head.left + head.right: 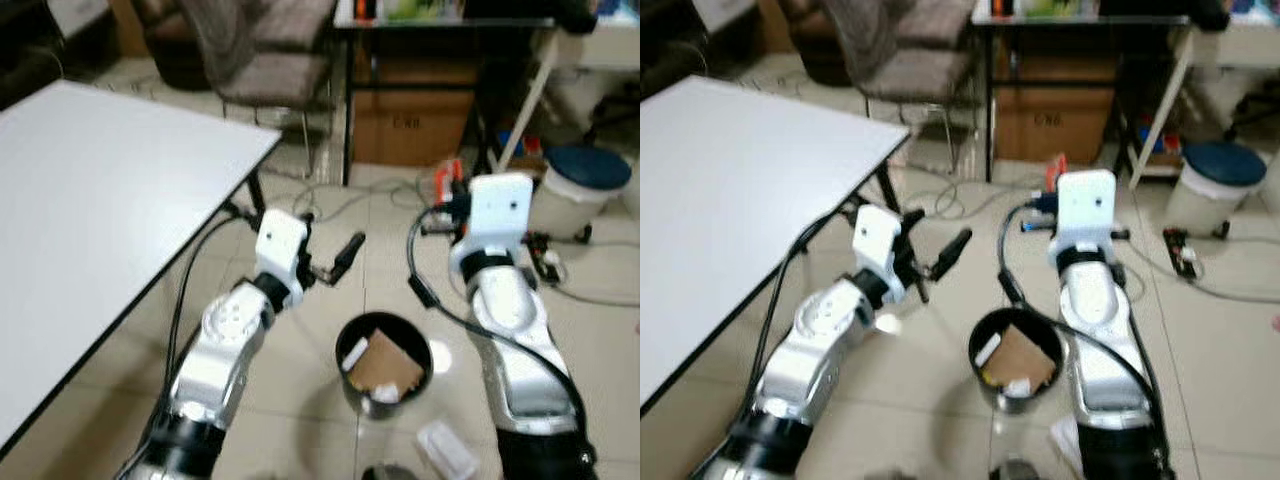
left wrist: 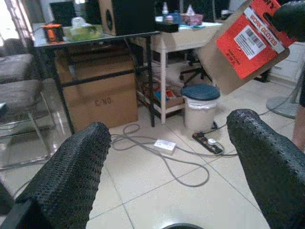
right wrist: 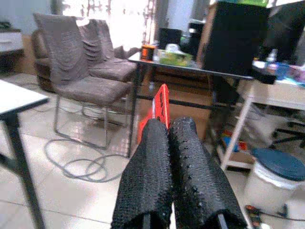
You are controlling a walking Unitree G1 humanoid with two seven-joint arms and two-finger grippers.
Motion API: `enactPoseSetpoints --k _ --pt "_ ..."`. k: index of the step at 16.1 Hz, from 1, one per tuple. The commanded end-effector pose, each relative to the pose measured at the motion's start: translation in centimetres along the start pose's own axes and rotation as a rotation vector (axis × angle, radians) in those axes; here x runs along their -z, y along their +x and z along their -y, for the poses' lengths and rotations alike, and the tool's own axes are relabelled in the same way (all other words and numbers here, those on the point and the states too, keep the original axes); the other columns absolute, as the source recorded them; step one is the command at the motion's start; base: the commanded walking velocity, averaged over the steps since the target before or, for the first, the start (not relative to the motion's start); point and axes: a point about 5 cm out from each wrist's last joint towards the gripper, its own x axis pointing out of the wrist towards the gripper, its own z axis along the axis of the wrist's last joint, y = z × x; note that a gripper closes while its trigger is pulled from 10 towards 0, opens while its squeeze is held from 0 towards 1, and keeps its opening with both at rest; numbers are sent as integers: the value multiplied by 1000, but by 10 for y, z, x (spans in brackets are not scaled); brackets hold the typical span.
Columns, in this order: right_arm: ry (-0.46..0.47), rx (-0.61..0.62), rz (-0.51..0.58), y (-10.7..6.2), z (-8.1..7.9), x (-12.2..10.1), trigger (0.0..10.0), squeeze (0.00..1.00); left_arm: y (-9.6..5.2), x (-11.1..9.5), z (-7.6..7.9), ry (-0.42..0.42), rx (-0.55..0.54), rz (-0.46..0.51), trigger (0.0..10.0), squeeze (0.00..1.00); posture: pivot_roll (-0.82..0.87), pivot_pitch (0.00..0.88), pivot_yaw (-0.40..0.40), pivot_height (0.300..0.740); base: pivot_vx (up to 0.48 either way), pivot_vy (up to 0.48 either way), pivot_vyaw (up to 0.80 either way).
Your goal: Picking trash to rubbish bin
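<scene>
A black rubbish bin [image 1: 356,337] stands on the tiled floor between my two arms, with brown cardboard [image 1: 385,363] and white scraps inside. My right gripper [image 3: 167,125] is shut on a flat red-orange glove package [image 3: 161,102], held in the air beyond the bin; the same package [image 2: 243,43] reads "WORK GLOVES" in the left wrist view. My left gripper [image 1: 335,263] hovers open and empty, left of and just beyond the bin. A white piece of trash [image 1: 447,450] lies on the floor near my right arm's base.
A white table [image 1: 100,200] fills the left side. Beyond are grey chairs [image 1: 270,70], a black desk over a cardboard box [image 1: 410,125], and a white pail with a blue lid [image 1: 580,185]. Cables and a power strip [image 2: 207,141] lie on the floor.
</scene>
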Motion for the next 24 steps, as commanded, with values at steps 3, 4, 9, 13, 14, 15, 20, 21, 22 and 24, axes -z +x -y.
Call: enactPoseSetpoints --k 3,4,9,13,14,15,20,21,22,24 --pt "2 -15 -3 0 -3 -1 10000 0 -2 -1 -1 -7 5 -3 10000 0 -132 103 77 740 0 0 -725" --pt "1 -15 -4 0 -3 -1 10000 0 -2 -1 -1 -8 6 -2 10000 0 -132 103 77 740 0 0 -731" --pt "2 -12 -10 -1 -3 1 10000 0 -2 0 1 -3 16 -12 10000 0 -132 110 78 740 0 0 -725" --pt "5 -8 -6 -2 -3 0 10000 0 -3 0 -1 8 -1 -15 10000 0 -133 114 81 740 0 0 -544" --pt "4 -7 -4 -2 -3 0 10000 0 -2 0 -2 10 -2 -16 10000 0 -133 114 81 740 0 0 0" --pt "3 -7 -3 -2 -3 0 10000 0 -2 -1 -2 14 -4 -16 10000 0 -133 114 83 740 0 0 0" --pt "0 -7 -2 -2 -3 0 10000 0 -1 1 -3 30 -13 -28 10000 0 -134 115 82 740 96 0 0" --pt "0 -8 -1 -2 -4 0 10000 0 -1 1 -3 30 -15 -29 10000 0 -135 116 83 740 480 0 0" --pt "0 -9 -1 -1 -4 0 10000 0 -1 1 -3 29 -15 -28 10000 0 -133 116 82 740 480 0 0" --pt "-1 -12 1 -1 -4 0 10000 0 -1 1 -2 30 -14 -28 10000 0 -133 116 82 740 480 0 0"
